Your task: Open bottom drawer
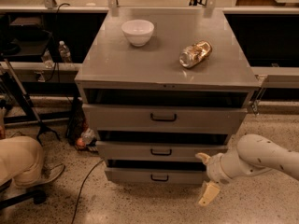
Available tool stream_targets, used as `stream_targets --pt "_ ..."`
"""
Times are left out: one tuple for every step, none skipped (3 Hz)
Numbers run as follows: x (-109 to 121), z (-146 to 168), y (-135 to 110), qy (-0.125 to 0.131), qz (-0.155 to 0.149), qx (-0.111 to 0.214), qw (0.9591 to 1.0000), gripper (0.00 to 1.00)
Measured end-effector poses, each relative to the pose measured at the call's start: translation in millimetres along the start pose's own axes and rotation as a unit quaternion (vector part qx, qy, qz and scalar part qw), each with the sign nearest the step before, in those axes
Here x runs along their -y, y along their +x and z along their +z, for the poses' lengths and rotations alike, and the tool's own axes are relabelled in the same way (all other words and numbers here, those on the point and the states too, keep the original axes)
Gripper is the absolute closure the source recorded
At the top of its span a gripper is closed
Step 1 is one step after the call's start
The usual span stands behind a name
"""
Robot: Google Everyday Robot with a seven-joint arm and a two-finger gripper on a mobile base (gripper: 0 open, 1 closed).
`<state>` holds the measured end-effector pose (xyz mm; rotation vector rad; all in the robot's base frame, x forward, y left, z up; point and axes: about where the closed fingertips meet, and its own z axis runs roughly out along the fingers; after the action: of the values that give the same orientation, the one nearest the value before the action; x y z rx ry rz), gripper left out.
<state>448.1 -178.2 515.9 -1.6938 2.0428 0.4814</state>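
The white gripper, spread wide, hangs just beside the grey metal bottom drawer, lowest in the cabinet; it should centre on the small black loop handle before closing.
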Motion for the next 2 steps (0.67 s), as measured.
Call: stream_targets --pt "18 23 31 0.003 -0.021 -0.026 0.9995 0.0" --pt "29 44 70 0.019 -0.029 -0.053 0.998 0.0"
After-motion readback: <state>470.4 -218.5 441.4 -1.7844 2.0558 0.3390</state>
